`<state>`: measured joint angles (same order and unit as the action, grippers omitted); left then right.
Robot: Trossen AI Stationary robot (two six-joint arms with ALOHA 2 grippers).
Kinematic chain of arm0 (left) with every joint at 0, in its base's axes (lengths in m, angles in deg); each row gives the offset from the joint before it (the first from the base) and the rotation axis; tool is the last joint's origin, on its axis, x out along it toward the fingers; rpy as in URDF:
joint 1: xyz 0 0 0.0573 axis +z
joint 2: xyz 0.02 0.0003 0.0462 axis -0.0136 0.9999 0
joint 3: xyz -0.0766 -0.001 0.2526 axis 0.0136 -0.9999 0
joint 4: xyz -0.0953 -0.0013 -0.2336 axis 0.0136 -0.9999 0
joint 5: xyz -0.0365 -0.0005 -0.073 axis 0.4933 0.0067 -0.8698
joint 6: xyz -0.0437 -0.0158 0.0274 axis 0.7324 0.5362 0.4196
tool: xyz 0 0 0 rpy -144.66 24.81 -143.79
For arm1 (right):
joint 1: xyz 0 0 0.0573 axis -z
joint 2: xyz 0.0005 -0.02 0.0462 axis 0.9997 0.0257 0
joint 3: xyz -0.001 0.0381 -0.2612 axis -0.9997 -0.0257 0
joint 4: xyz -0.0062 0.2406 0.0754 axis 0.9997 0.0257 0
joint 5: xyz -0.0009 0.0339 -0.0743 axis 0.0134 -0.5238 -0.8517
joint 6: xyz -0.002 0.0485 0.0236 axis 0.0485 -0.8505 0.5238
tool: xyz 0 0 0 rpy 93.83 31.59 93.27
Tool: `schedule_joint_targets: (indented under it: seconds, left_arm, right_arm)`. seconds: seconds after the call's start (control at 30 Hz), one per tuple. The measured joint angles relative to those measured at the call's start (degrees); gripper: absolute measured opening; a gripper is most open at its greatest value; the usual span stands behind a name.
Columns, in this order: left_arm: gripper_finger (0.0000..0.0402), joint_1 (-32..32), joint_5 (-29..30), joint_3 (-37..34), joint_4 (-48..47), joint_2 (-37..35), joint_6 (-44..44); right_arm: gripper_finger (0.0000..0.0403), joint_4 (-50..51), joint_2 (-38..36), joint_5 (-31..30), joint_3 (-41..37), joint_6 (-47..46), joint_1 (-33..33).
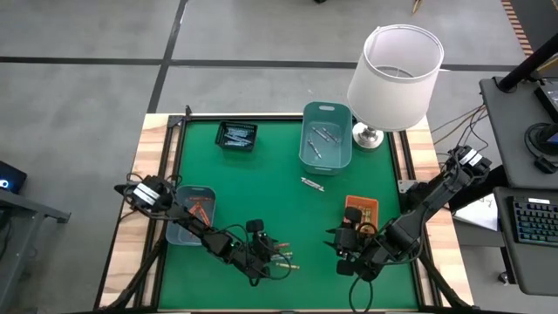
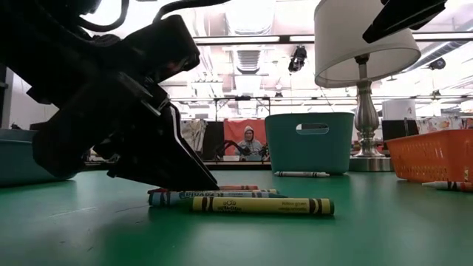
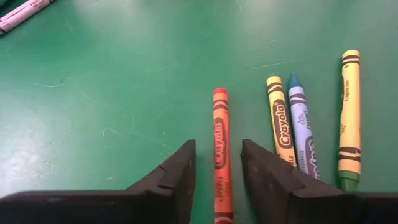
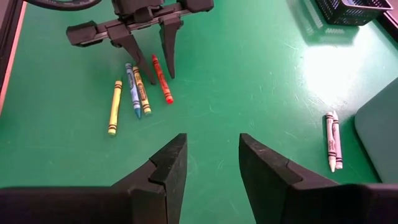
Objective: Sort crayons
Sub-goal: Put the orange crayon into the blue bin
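Note:
Several crayons lie side by side on the green mat near the front edge: an orange-red one [image 3: 219, 143], a yellow-orange one [image 3: 278, 118], a blue one [image 3: 300, 124] and a yellow-green one [image 3: 349, 112]. My left gripper [image 3: 217, 171] is open and low over the mat. Its fingers stand on either side of the orange-red crayon [image 4: 160, 78], with a gap showing on both sides. My right gripper [image 4: 211, 162] hangs open above the mat to the right of the group [image 1: 281, 257], with nothing between its fingers. Two white crayons [image 4: 333, 140] lie on the mat farther back.
A black tray [image 1: 236, 135] and a teal bin [image 1: 326, 135] stand at the back. A light blue tray [image 1: 190, 214] sits under the left arm and an orange tray [image 1: 360, 209] by the right arm. A lamp [image 1: 392, 74] stands at the far right corner. Bare mat lies mid-table.

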<state>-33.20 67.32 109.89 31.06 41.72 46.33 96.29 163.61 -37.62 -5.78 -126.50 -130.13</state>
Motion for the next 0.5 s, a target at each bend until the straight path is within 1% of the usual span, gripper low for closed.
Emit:
schedule_joint_targets:
  seconds: [0.17,0.33,0.4,0.5]
  left_arm:
    - [0.0062,0.2,0.0,0.0,-0.6,0.0,0.0]
    - [0.0014,0.3,1.4,-0.1,-1.0,0.0,-0.1]
    - [0.0005,0.3,1.7,-0.1,-1.1,0.0,-0.1]
    - [0.0006,0.4,1.7,-0.2,-1.5,-0.7,-0.7]
  right_arm:
    - [0.0129,0.0,0.0,0.0,0.0,0.0,0.0]
    - [0.0123,0.0,0.0,0.0,0.0,-0.3,0.0]
    - [0.0123,0.0,0.0,0.0,0.0,-0.3,0.0]
    - [0.0126,0.0,0.0,0.0,0.0,-0.4,0.0]
